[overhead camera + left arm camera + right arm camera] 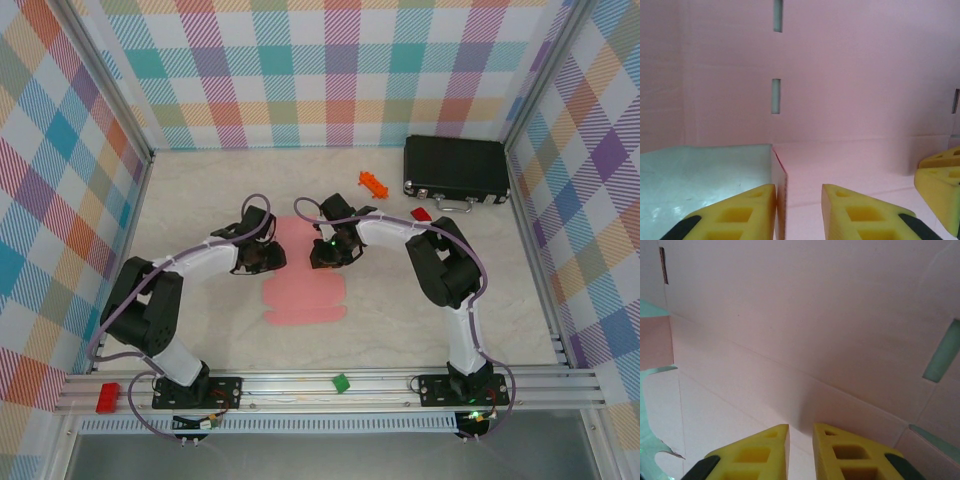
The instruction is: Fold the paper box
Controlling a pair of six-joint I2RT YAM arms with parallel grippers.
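**Operator:** Where does the paper box sit from above?

**Spotter:** In the top view you have the paper box (305,300) lying as a pink notched sheet on the pale table (200,200), about midway between your two arms. Your left gripper (274,258) is down at the sheet's left edge. Your right gripper (322,254) is over its far part, and the two are near each other. The black hard case (455,170) sits in the far right corner, well apart from the sheet. An orange piece (372,183) and a small red bit (420,213) lie between the two.

**Operator:** And the left wrist?

**Spotter:** There your left gripper (799,189) has its yellow fingers (747,212) standing apart. A raised edge of the paper box (860,90) stands upright in the gap, just against the finger on the left of the picture. The other finger is clear of it. Ahead lies a pink panel with two narrow slots (776,96). You see bare table (700,172) at lower left, and the yellow fingers of your right gripper at the right edge.

**Operator:** The right wrist?

**Spotter:** Your right gripper (801,426) has its fingers (752,455) nearly together, with a thin slit between them. The paper box (805,315) lies under and ahead of them. A crease runs slantwise across it, and there is a slot (942,357) at the right. You cannot tell whether any card is nipped in that slit.
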